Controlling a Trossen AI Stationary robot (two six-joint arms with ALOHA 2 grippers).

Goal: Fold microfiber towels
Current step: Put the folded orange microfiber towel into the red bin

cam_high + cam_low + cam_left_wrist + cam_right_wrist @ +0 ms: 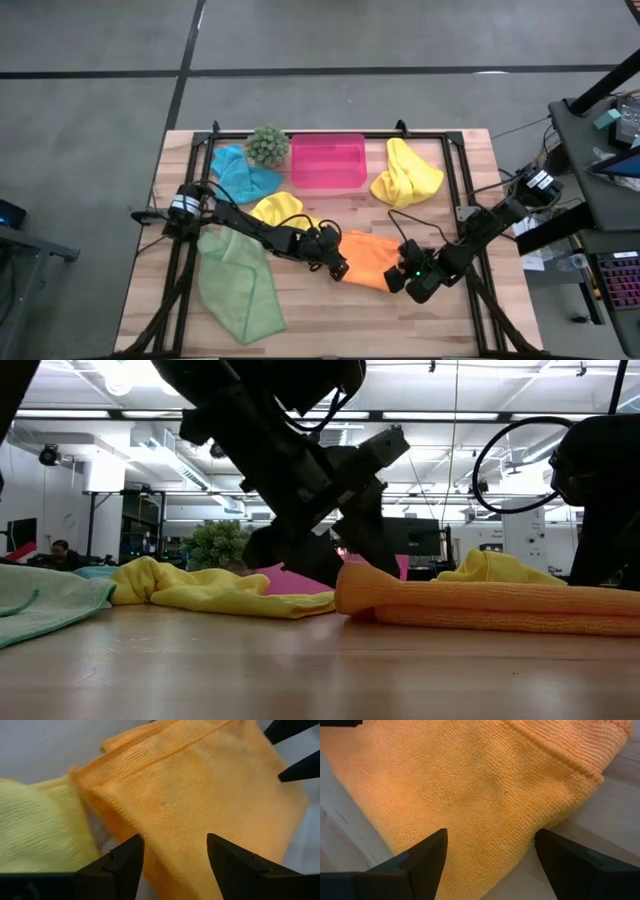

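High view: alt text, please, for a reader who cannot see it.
Two dark arms meet over a folded orange microfiber towel near the wooden table's middle, the left end effector open at its left end, the right end effector open at its right. Around lie a light green towel, two yellow towels, a teal towel, a pink plastic tray and a spiky green plant.
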